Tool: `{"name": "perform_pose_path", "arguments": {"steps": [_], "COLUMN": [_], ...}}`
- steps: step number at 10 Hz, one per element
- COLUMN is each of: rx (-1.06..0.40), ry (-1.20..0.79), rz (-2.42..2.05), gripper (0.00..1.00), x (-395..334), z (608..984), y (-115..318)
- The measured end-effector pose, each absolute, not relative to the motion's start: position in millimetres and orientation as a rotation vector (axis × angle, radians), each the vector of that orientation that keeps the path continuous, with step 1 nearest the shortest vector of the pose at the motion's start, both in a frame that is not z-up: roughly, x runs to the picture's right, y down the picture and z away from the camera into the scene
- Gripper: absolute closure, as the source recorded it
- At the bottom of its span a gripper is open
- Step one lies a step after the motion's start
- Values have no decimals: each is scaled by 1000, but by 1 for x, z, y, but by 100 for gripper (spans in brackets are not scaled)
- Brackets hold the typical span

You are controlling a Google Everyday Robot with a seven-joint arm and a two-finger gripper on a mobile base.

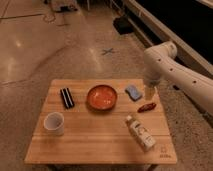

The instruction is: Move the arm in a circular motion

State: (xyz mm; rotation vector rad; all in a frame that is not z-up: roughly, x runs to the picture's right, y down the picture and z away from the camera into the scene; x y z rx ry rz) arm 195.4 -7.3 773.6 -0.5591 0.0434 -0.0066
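The large glossy white arm (170,65) reaches in from the right, with its rounded joint high above the table's right edge. A segment drops down from that joint to the gripper (149,93), which hangs well above the table's right side. The gripper is beside a blue sponge (133,92) and above a small reddish-brown item (146,107).
A low wooden table (95,140) holds a red bowl (102,96), a black rectangular item (66,97), a white cup (54,123) and a pale bottle (140,132) lying on its side. A shiny floor surrounds it, with a dark wall ledge (165,30) at the back right.
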Motion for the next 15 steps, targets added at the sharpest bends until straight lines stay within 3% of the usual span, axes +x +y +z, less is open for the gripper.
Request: {"name": "perform_pose_path", "arguments": {"steps": [6, 9, 15], "rx": [-550, -546, -529], "ry": [-4, -21, -62], "rz": [-213, -330, -464], "gripper": [35, 35, 35], "x": [38, -33, -98], "z": [785, 775, 727], "y": [-25, -6, 40]}}
